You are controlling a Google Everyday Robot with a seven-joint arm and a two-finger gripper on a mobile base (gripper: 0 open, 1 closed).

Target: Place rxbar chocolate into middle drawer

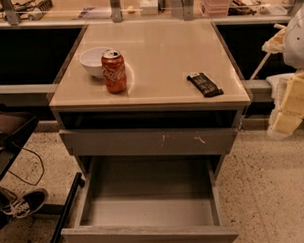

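Black wrapper, pale lettering: the rxbar chocolate (204, 84) is lying flat on the beige cabinet top (164, 48), near its front right corner, angled so that its far end is pointing toward the back left. Camera view only. The gripper (285, 120) is hanging at the right edge of the frame, off the side of the cabinet, higher than the top surface and to the right of the bar, well apart from it; nothing is touching the bar. How wide the gripper is standing: cannot tell from this angle. The middle drawer (150, 213) is sitting pulled out toward the camera, its grey floor showing, its plain front panel nearest the lens. Directly above it the scratched drawer front (147, 142) is sitting only slightly forward of the cabinet frame. On the left of the top, a red soda can (113, 71) is standing upright, just beside a white bowl (92, 60), both well apart from the bar.
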